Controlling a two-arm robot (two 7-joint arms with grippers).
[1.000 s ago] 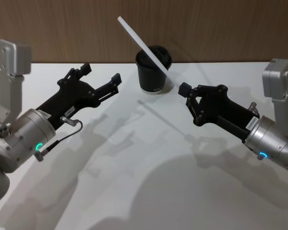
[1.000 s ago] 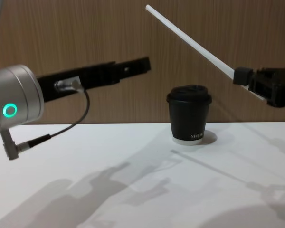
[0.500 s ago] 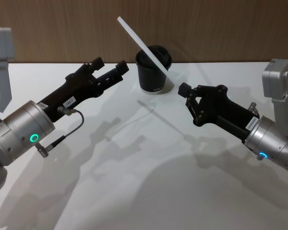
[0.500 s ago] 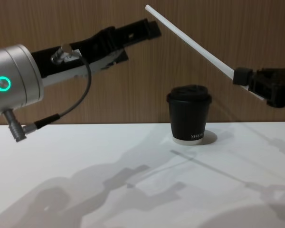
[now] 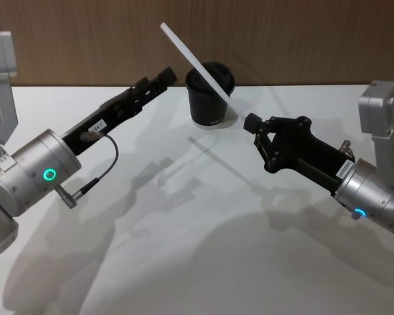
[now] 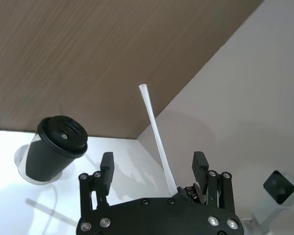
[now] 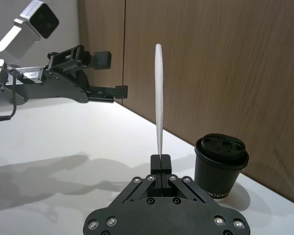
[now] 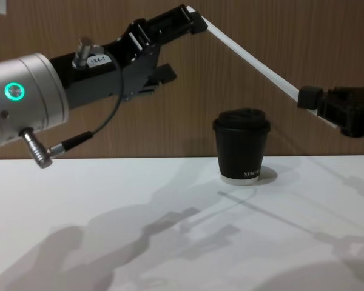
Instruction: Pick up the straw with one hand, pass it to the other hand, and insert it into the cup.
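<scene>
Right wrist view puts the nearest part of the work up close: the right gripper [image 7: 160,161] has its fingers clenched on the lower end of the straw [image 7: 159,98], holding it clear of the worktop [image 5: 184,230]. From that grip the straw slants up and away toward the robot's left, its free end high in front of the wood wall.

Farther out, the left gripper [image 6: 153,166] is raised to the height of that free end with its fingers spread wide and nothing in them. From its own wrist camera the straw lines up in the gap between the two fingers. The head view shows the fingertips near the upper shaft but apart from it, so no contact can be made out.

This reads as the handover step: the pick-up is done, the pass is not yet made and the insertion is untouched. The next move calls for the left gripper to bring its open fingers around the upper shaft, squarely across it, and close firmly before the right gripper lets go. A glancing touch could lever the thin straw in the right grip.

Farthest back, the cup [image 5: 210,98] stands upright with its lid on, on the worktop by the wall, below the straw's middle and between the two grippers.
</scene>
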